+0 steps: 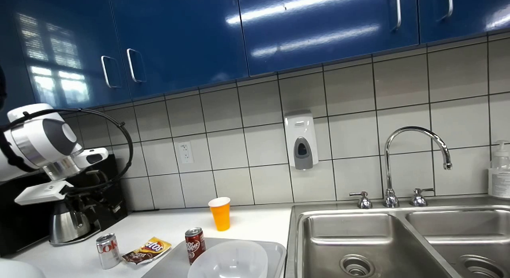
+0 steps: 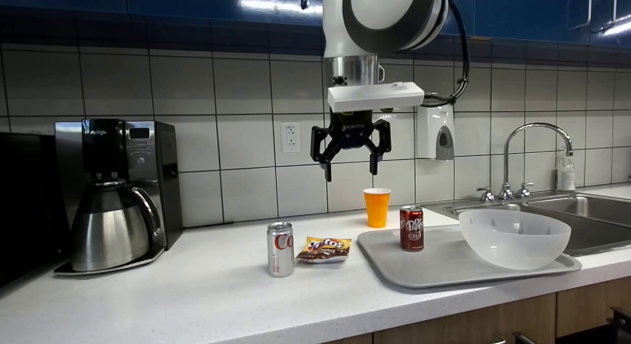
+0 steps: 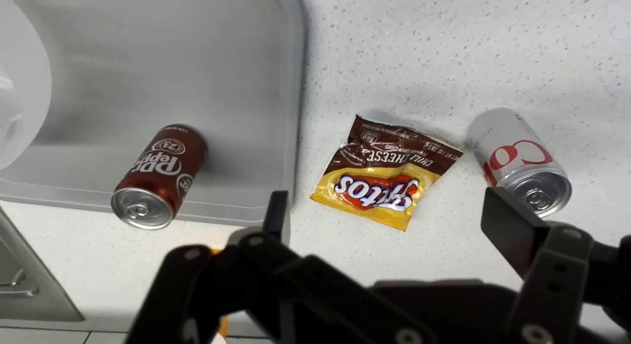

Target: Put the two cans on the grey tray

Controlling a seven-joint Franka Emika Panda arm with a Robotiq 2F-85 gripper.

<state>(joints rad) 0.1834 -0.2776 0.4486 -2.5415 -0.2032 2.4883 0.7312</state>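
The gripper (image 2: 351,175) hangs empty, high above the counter (image 2: 197,294), its two fingers well apart. In the wrist view the chip bag (image 3: 389,171) shows in the gap between them, and just beside it, on the side away from the sink (image 1: 338,230), is the silver can (image 3: 515,159), upright between the counter's front and back edges; whether can and bag touch I cannot tell. That can seems the one to fetch, since the red can (image 2: 411,228) already stands on the grey tray (image 2: 429,270), towards the back edge, with the pale bowl (image 2: 515,240) nearer the sink end. Best to shift away from that end until the silver can sits centred, descend straight without catching the bag, squeeze lightly, lift, and lower it level onto the tray, front-edge side of the red can.
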